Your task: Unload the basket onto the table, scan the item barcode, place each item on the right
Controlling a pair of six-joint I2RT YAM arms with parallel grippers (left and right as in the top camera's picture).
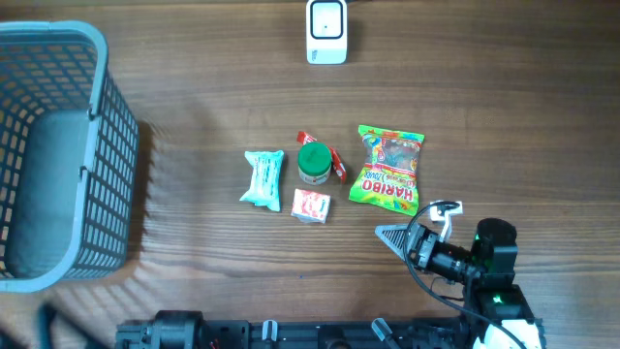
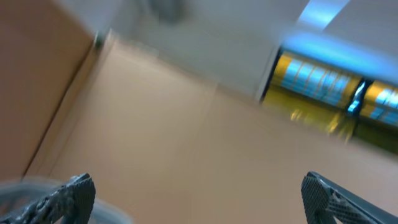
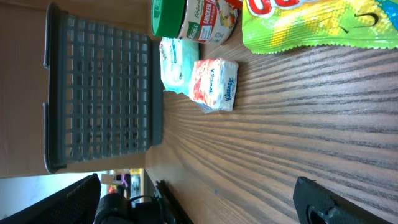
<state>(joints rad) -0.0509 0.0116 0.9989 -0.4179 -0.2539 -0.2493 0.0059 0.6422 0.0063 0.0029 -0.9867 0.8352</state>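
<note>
Several items lie mid-table: a green Haribo bag (image 1: 388,169), a green-lidded jar (image 1: 314,163), a teal packet (image 1: 263,178), a small red-and-white packet (image 1: 311,206) and a red wrapper (image 1: 334,162) behind the jar. The white barcode scanner (image 1: 326,31) stands at the far edge. My right gripper (image 1: 418,223) hovers open just in front of the Haribo bag, holding nothing. In the right wrist view the gripper (image 3: 198,190) faces the small packet (image 3: 214,84), teal packet (image 3: 177,62), jar (image 3: 186,18) and bag (image 3: 311,25). My left gripper (image 2: 196,190) is open, facing a blank tan surface.
A large grey-blue mesh basket (image 1: 116,174) stands at the table's left side, also seen in the right wrist view as the basket (image 3: 99,93). The arm bases run along the table's front edge.
</note>
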